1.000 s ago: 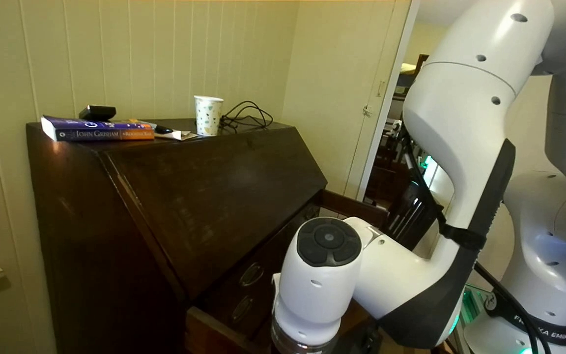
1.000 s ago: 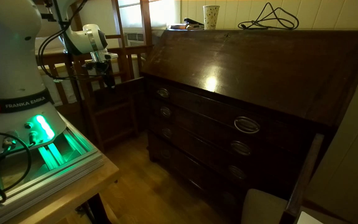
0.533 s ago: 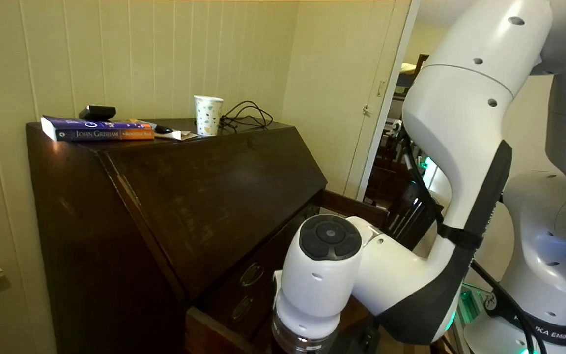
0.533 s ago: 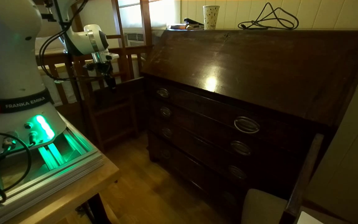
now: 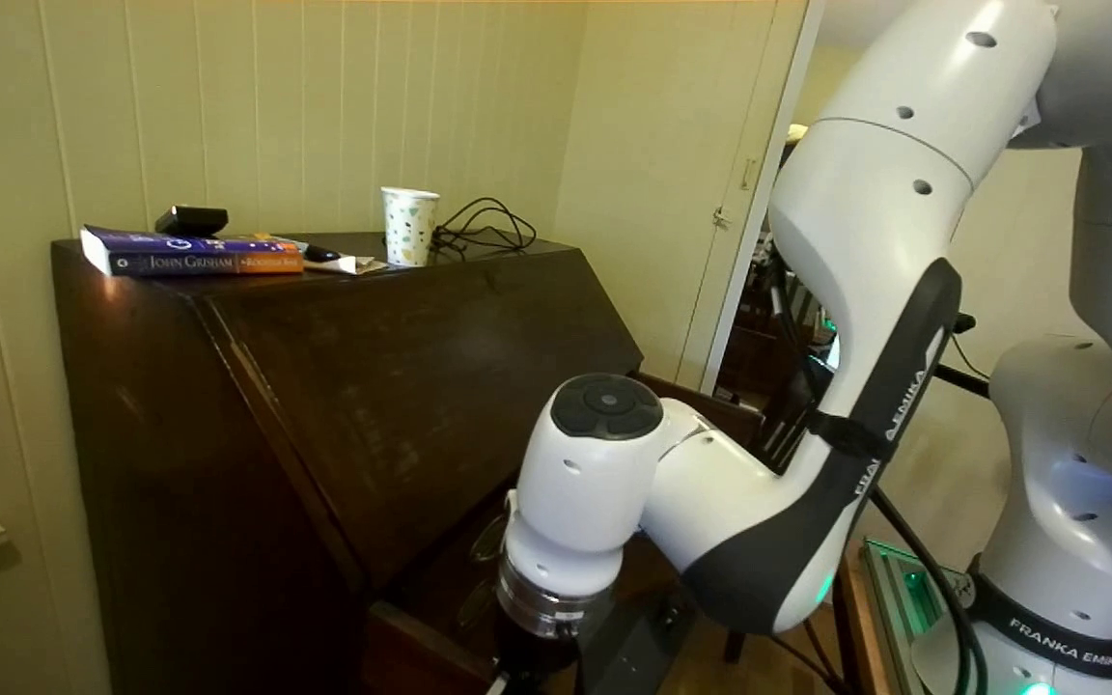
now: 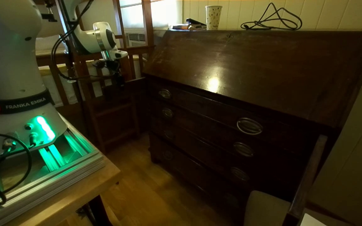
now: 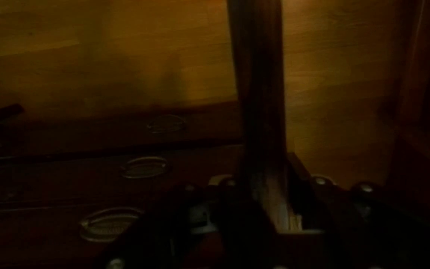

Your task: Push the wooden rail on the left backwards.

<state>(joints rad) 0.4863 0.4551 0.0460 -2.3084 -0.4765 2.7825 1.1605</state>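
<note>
The left wooden rail, a narrow dark-brown bar, sticks out from the desk front. It (image 7: 260, 74) shows in both exterior views (image 5: 421, 645) (image 6: 136, 82) and crosses the wrist view from the top edge down between my fingers. A lighter worn patch shows between the fingers. My gripper (image 7: 267, 161) straddles the rail, one finger close against each side, and appears shut on it. In an exterior view the gripper (image 6: 120, 82) is at the rail, a little out from the desk. In an exterior view the fingertips are cut off at the bottom edge. The wrist view is very dark.
The slant-front desk (image 6: 247, 62) has brass drawer handles (image 7: 110, 224). A right rail (image 5: 701, 401) also sticks out. A bunk bed ladder (image 6: 113, 110) stands near the gripper. A cup (image 6: 213, 17), book (image 5: 199, 259) and cable (image 6: 272, 23) lie on top. A pale seat (image 6: 266, 207) is low right.
The arm and gripper have moved along the rail toward the desk. The rail's outer end appears to have shifted inward with them. The desk and the things on top have not moved.
</note>
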